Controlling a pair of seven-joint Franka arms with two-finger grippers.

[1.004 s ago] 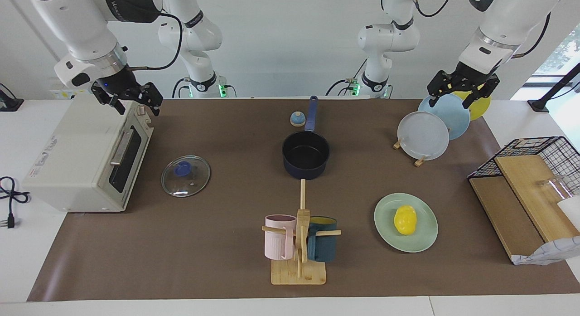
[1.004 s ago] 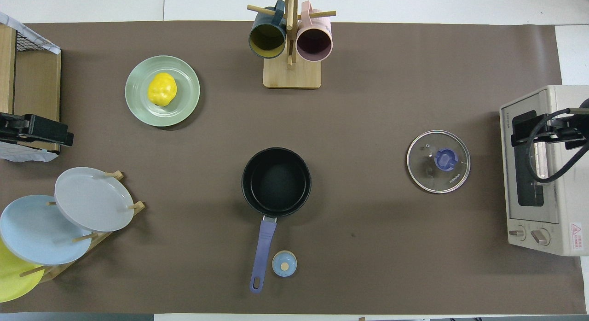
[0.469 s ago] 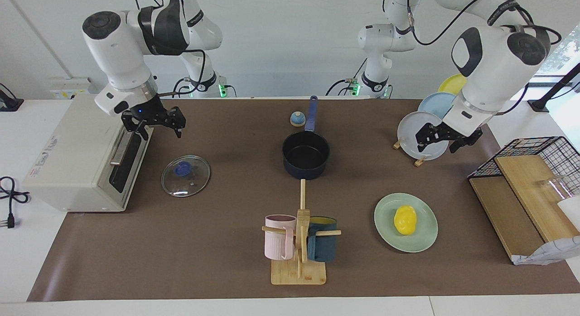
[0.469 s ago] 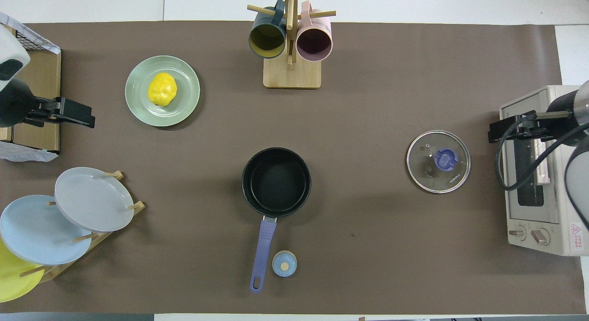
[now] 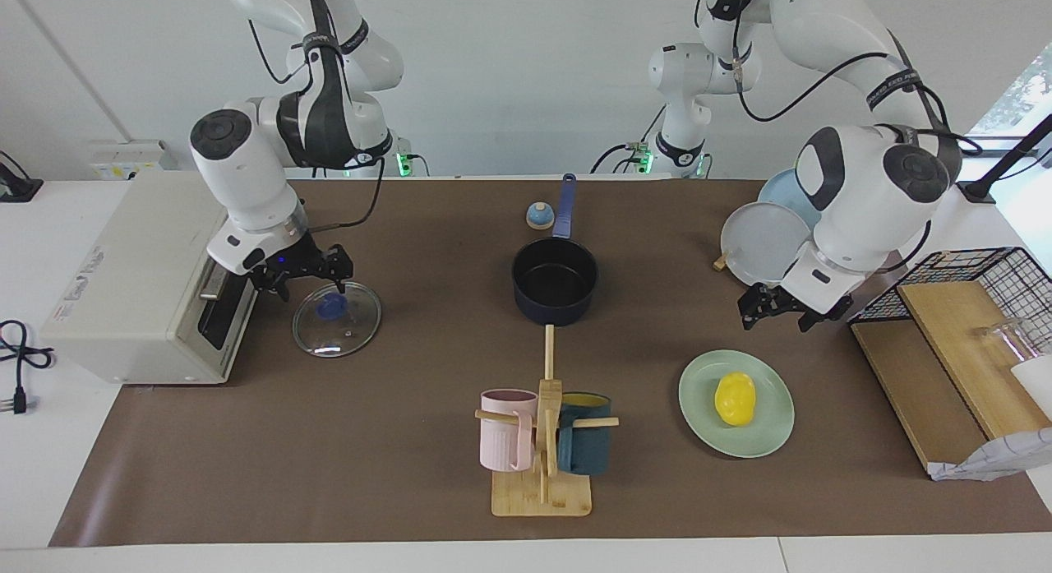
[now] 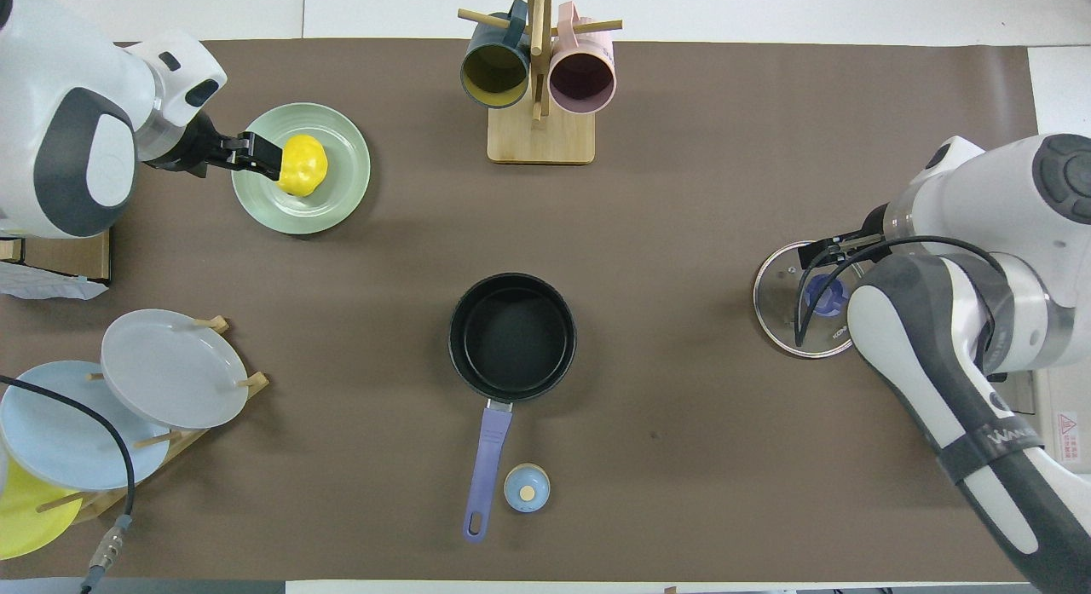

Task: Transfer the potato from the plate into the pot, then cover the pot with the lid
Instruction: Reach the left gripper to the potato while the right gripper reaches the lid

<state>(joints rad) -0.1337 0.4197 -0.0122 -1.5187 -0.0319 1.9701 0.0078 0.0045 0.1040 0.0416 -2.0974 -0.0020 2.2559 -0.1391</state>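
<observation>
The yellow potato lies on the mint-green plate, toward the left arm's end of the table. My left gripper hangs open in the air over the plate's rim, on the side nearer the robots; in the overhead view its fingertips sit beside the potato. The navy pot stands empty mid-table, its handle pointing toward the robots. The glass lid lies flat beside the toaster oven. My right gripper hovers open over the lid's rim, close to its blue knob.
A toaster oven sits at the right arm's end. A mug tree with two mugs stands farther out than the pot. A small bell lies beside the pot handle. A plate rack and a wire basket stand at the left arm's end.
Both arms came down. The left gripper moved to the plate's rim. The right gripper moved from over the toaster oven to the lid.
</observation>
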